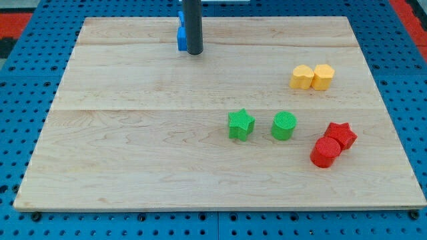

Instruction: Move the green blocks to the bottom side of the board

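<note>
A green star block (241, 125) and a green round block (283, 126) sit side by side a little right of the board's middle, with a small gap between them. My tip (194, 52) rests near the view's top, left of centre, far up and left of both green blocks. It stands right beside blue blocks (181, 35), which the rod partly hides.
Two yellow blocks (312, 77) touch each other at the upper right. A red star block (341, 135) and a red round block (325, 152) touch at the right, just right of the green round block. The wooden board (133, 167) lies on a blue pegboard.
</note>
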You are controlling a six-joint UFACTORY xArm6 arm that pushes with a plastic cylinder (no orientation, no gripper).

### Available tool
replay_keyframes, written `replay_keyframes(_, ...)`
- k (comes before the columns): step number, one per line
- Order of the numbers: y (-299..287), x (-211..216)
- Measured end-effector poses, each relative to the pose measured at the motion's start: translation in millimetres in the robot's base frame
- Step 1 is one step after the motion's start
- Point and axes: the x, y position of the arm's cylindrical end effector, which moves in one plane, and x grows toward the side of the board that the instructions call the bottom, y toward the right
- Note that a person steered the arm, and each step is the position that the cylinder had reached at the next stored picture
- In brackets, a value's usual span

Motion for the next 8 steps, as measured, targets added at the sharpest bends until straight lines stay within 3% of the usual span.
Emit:
replay_keyframes(3, 11, 9)
replay_keyframes(4, 77, 65)
replay_keyframes(5, 136, 87)
replay_keyframes(7, 221, 142)
replay_keyframes(8, 237, 171)
